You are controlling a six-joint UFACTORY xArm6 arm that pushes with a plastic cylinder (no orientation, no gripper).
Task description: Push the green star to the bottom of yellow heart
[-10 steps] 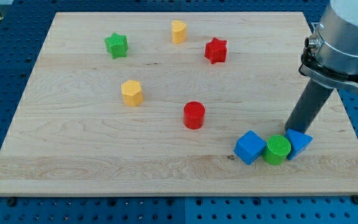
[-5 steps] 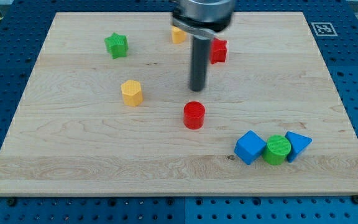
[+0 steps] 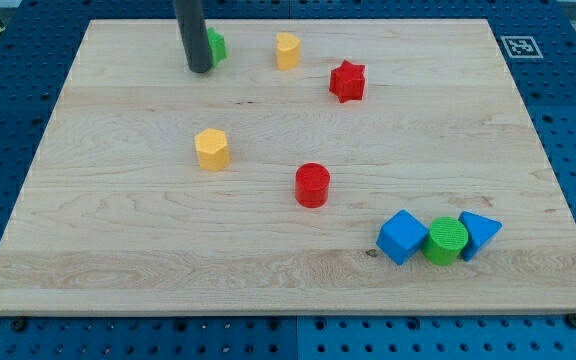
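With my tip (image 3: 199,70) touching green star (image 3: 215,44), nudge it rightward below yellow heart (image 3: 287,50); no jaws fitted.

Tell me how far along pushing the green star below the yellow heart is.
Done: my tip has reached the green star, at its left edge. In hand: contact or nearly so. Left: the rest of the push, since the star sits left of the yellow heart, near the view's top, not below it.
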